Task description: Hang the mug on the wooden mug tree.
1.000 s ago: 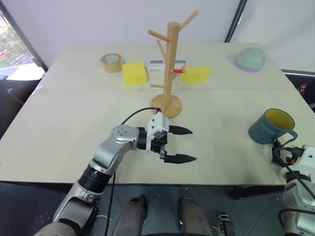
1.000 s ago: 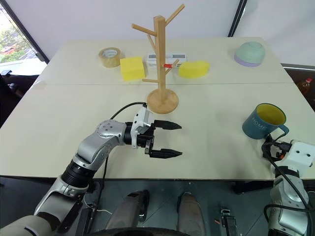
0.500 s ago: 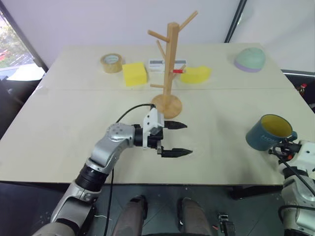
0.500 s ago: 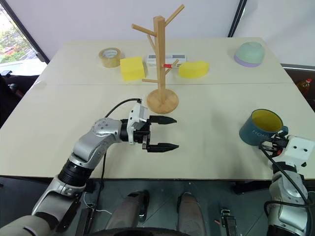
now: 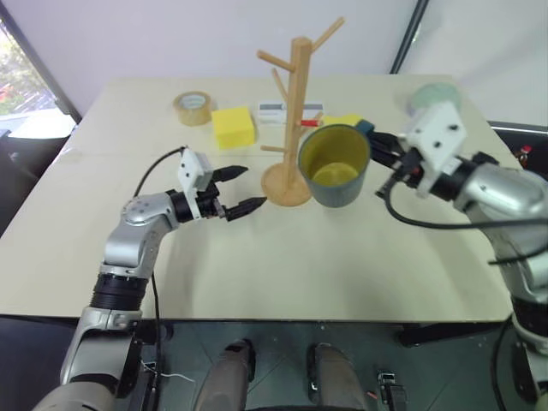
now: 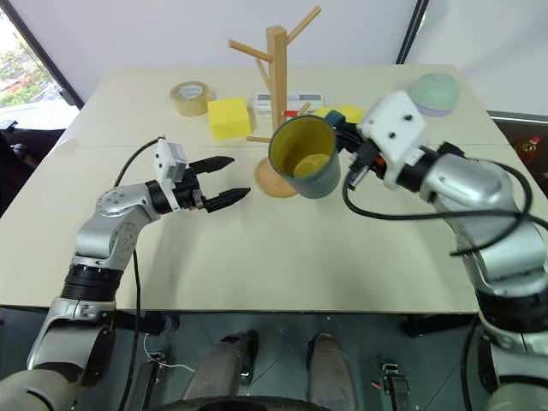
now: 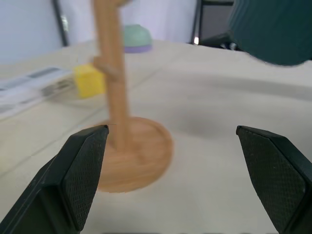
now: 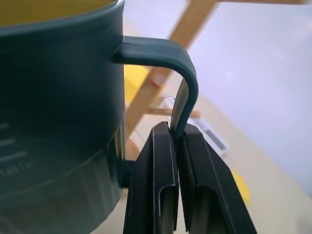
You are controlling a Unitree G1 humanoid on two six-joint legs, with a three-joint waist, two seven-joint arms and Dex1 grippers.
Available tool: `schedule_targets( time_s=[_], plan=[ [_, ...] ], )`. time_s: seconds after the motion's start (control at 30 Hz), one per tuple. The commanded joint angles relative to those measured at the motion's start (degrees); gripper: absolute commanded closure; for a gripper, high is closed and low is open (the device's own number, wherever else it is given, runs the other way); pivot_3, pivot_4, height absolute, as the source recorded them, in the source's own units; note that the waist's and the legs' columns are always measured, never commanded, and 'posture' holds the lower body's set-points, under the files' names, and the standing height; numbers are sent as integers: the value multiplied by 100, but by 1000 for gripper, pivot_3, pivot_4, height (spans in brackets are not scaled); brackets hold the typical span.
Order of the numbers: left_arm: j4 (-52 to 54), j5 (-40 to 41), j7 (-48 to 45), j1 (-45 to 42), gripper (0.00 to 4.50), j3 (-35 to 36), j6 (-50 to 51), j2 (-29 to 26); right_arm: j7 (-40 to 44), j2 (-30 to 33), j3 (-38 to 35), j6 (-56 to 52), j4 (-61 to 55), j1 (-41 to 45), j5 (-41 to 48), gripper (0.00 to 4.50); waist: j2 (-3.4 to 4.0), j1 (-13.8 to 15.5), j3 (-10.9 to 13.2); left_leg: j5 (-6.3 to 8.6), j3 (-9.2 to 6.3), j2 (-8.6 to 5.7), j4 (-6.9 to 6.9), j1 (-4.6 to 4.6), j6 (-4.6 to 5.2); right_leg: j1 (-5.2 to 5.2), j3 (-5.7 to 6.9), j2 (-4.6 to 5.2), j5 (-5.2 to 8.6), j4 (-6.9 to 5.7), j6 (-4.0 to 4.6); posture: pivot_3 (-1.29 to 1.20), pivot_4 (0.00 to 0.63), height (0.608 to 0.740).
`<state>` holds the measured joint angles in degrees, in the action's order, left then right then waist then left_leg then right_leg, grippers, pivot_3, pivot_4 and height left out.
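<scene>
At left of centre in the head view the left gripper (image 5: 244, 190) hovers above the surface (image 5: 103, 257), its fingers released and spread, grasping nothing. Just right of it, at upper centre, stands the one wooden mug tree (image 5: 295, 111). Touching or just beside its post hangs the one mug (image 5: 335, 164), off the surface, mouth tipped toward the camera. To the right, the right gripper (image 8: 176, 141) has its fingers clenched on the mug's loop handle (image 8: 183, 78). The mug is likely stiff, glazed ceramic: fairly heavy, slippery, breakable, so a thin handle pinch may let it swivel. Also counted: one tape roll (image 5: 193, 109), two yellow sponges (image 5: 234, 127), one green bowl (image 6: 435, 90).
</scene>
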<state>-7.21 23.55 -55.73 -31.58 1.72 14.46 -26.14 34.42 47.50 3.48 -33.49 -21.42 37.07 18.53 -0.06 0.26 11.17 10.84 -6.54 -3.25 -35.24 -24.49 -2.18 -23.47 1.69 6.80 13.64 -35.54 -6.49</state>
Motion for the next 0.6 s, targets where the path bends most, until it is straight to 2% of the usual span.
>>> schedule_targets(
  time_s=[0.03,0.27,0.6],
  plan=[
    [425,239,105,41,0,323,66,-129,222,-189,423,69,704,782,-454,4480,-3,-7,2,1,5,-4,2,-3,1,-1,-1,0,-10,10,-17,0,150,740],
    [1068,574,236,343,0,548,439,-247,615,-441,692,318,1441,1326,-875,4480,-4,19,3,6,6,-7,18,-7,7,-5,1,-4,-20,17,-43,0,150,740],
    [1256,602,391,414,0,560,508,-256,819,-812,788,500,1902,1634,-1270,4480,-4,-116,4,0,7,-2,2,7,-1,2,-1,-11,-25,1,-29,0,150,740]
  ],
)
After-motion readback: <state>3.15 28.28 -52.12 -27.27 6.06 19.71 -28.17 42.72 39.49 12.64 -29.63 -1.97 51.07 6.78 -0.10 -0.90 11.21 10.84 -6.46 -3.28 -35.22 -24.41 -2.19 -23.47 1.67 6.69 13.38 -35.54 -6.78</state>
